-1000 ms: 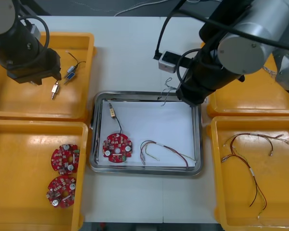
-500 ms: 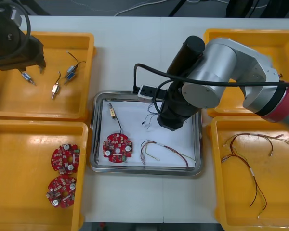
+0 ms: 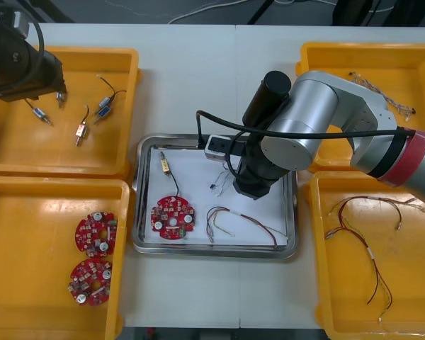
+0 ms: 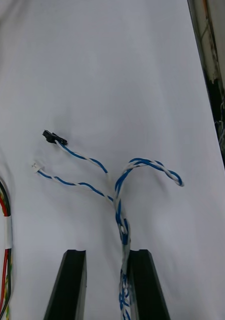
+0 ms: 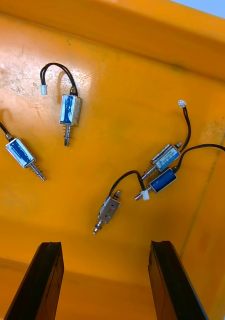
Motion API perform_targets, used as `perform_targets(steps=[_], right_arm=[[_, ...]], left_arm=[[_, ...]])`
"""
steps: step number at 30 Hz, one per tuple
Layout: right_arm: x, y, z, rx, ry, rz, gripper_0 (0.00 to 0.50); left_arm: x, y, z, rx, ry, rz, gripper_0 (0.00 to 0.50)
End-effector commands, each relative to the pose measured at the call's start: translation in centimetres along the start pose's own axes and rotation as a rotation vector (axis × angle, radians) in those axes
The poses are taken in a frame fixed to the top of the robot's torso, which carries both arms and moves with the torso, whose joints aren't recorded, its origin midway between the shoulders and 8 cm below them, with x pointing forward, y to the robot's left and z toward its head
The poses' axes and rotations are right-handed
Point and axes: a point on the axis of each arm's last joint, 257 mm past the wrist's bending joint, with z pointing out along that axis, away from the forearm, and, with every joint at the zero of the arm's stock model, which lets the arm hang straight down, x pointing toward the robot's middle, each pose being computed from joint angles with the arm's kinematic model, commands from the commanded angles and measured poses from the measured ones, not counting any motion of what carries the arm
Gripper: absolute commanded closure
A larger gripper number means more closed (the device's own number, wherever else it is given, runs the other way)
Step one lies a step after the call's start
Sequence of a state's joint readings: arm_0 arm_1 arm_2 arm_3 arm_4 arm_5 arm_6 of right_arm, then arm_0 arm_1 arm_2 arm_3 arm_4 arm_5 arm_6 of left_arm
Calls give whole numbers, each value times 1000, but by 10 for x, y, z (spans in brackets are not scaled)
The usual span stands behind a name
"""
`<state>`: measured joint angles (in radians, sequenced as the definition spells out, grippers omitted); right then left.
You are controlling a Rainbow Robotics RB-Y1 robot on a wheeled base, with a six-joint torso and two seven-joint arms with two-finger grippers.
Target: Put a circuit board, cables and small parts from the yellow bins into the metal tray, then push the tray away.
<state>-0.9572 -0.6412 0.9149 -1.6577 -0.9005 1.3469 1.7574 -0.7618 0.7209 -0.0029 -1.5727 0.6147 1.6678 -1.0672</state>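
The right end effector point(image 4: 107, 252) hangs low over the middle of the metal tray point(image 3: 212, 250). Its fingers stand a little apart, a gap wider than the twisted blue and white cable point(image 4: 123, 227), which runs up between them along one finger. The cable's loop and two plug ends lie spread on the white tray floor.

The step in hand looks like letting this cable go. To do it well, the fingers should part wider and the arm should rise straight up, so the strand beside the finger does not catch and get dragged out. The red and yellow cable point(image 4: 6, 260) lies just to one side and should not be swept.

The tray also holds a circuit board point(image 3: 173, 217) at its near left and one small metal part point(image 3: 165, 163) at its far left.

The left end effector point(image 5: 105, 245) hovers wide open over the far left bin point(image 3: 14, 152), above several small metal parts point(image 5: 164, 181). The near left bin point(image 3: 28, 283) keeps two spare boards point(image 3: 95, 234). The near right bin point(image 3: 411, 283) carries loose cables point(image 3: 368, 251), and the far right bin point(image 3: 340, 57) sits partly under the right arm. All rest on the tabletop point(image 3: 198, 85).
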Motion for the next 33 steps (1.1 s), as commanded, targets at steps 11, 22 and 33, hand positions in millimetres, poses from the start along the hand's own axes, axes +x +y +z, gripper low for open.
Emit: perform_targets(steps=[11,22,33], right_arm=[[-25,-22,-51,30,-35,-15,0],[-9,-35,-112,-21,-19,192,0],[35,-54,-157,12,34,548,0]], left_arm=[[8,9,26,31,19,314,0],[24,-15,68,82,-16,351,0],[43,-20,90,93,1,392,0]])
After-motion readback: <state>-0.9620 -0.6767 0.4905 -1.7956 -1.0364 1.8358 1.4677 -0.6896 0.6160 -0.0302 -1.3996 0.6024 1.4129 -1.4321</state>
